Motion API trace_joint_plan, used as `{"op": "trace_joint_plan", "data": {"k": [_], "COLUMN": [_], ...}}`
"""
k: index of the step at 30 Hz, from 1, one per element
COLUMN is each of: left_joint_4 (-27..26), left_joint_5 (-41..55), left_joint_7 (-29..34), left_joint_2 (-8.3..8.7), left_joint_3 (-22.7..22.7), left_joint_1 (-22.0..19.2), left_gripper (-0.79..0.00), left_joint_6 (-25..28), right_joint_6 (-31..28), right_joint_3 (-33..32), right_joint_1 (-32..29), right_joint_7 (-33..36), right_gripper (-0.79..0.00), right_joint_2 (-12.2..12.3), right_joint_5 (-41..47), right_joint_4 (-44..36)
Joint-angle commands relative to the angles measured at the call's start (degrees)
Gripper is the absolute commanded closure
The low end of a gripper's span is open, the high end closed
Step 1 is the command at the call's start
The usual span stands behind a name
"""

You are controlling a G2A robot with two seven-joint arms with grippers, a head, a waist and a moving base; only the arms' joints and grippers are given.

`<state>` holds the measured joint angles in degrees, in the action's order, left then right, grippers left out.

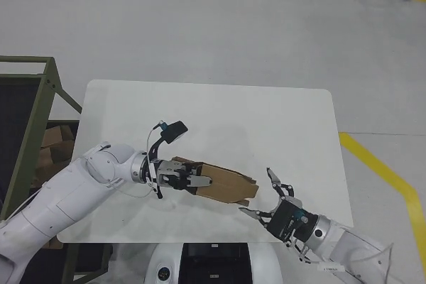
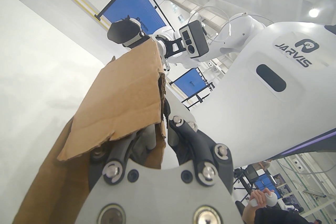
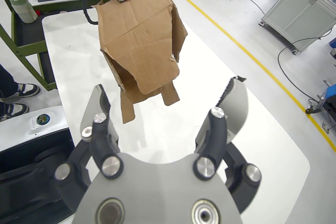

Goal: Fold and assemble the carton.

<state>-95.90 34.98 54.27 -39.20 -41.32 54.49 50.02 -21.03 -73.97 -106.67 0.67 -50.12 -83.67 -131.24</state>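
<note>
Our left tool (image 1: pixel 195 179) is clamped on one end of the carton (image 1: pixel 226 183), with one finger inside a wall and one outside it. Our right tool (image 3: pixel 169 87) has its fingers wide apart and grips nothing. It sits just beside the carton's other end, facing it. The carton is brown corrugated board, partly opened into a squarish sleeve, and its panels are creased and dented. At the end toward the right tool the flaps hang loose and unfolded: one broad flap with rounded corners, two narrower strips beside it, and a side flap splayed outward. An edge near the left tool looks ragged. The carton seems to be held clear of the white desk (image 1: pixel 270 113), over its near half, though we cannot be sure no flap touches it.
</note>
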Motion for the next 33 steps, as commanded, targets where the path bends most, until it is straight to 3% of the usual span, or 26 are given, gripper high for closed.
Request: {"op": "trace_joint_plan", "data": {"k": [1,10,33], "left_joint_4": [-0.06,-0.29,0.24], "left_joint_5": [0.14,0.25,0.16], "left_joint_7": [0.2,0.88,0.76], "left_joint_2": [-0.01,-0.01,-0.37], "left_joint_3": [0.03,0.16,0.26], "left_joint_1": [-0.05,-0.24,-0.63], "left_gripper": [0.0,0.0,0.0], "left_joint_6": [-0.21,-0.89,-0.77], "right_joint_6": [0.56,-0.92,-6.02], "right_joint_3": [0.21,1.2,2.05], "right_joint_1": [0.04,1.4,1.58], "right_joint_7": [1.22,3.71,-0.45], "right_gripper": [-0.363,-0.329,-0.299], "right_joint_2": [-0.1,-0.43,-0.76], "right_joint_5": [-0.19,-1.07,-3.7], "right_joint_4": [-0.56,-1.49,-1.74]}}
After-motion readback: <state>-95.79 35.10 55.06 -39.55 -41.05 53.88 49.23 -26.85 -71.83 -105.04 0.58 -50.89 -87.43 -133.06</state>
